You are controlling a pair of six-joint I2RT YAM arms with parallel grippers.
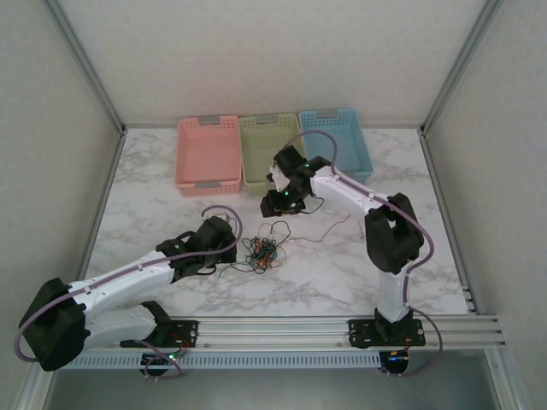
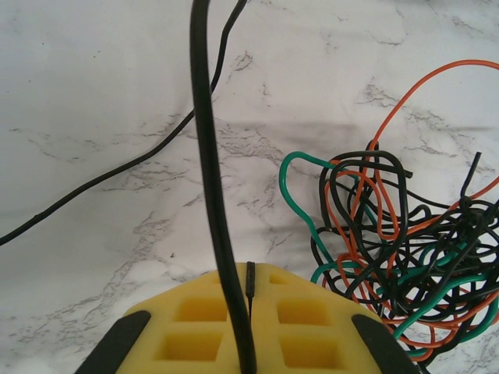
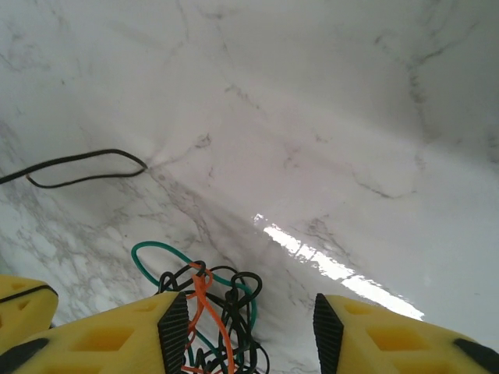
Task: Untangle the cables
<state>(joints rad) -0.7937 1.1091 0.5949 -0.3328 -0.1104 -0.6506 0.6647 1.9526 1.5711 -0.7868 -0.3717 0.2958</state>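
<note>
The cables (image 1: 261, 250) lie as a knot of thin black, green and orange-red wires on the marble table (image 1: 154, 196), with one orange-red strand (image 1: 338, 227) trailing right. My left gripper (image 1: 229, 248) sits just left of the knot. Its yellow fingers (image 2: 195, 327) are shut on a black cable (image 2: 251, 282), which rises in front of the lens; the knot (image 2: 405, 249) is to its right. My right gripper (image 1: 280, 203) hovers behind the knot, tilted down and open (image 3: 249, 319), with wires (image 3: 214, 312) showing beside its left finger (image 3: 101, 339).
Pink (image 1: 181, 158), green (image 1: 243, 154) and blue (image 1: 366, 145) baskets stand in a row at the back of the table. A loose black wire (image 3: 86, 167) lies on the marble apart from the knot. A metal rail (image 1: 291, 329) runs along the near edge.
</note>
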